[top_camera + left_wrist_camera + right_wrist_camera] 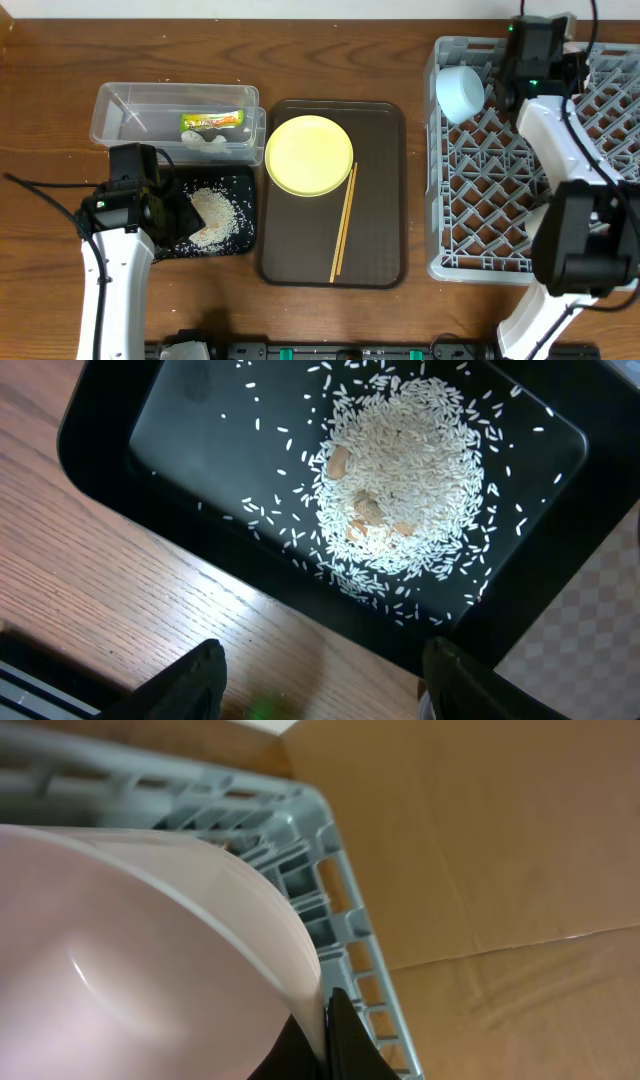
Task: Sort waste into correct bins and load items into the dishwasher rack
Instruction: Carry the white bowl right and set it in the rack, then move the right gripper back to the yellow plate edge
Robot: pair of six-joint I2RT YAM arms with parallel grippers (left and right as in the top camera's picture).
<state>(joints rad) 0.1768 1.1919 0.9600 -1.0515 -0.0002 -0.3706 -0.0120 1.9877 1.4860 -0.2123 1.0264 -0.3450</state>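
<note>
My right gripper [496, 94] sits at the upper right of the overhead frame, over the upper right part of the rack [500, 200]. There it pinches the rim of a dish [460, 92], which is barely visible from above and looks pale pink in my right wrist view. In that view my fingers [335, 1042] are closed on the rim at the bottom edge.

My left gripper [165, 205] hangs at the lower left with its fingers spread wide and holding nothing. It is above the edge of the black tray [215, 250], where the rice [400, 490] lies in a loose heap.

At the upper left, the clear tub [115, 125] holds the wrapper [212, 121] and the tissue [205, 146]. In the middle, the plate [309, 155] and the chopsticks [343, 222] lie side by side on the brown serving tray [385, 230].
</note>
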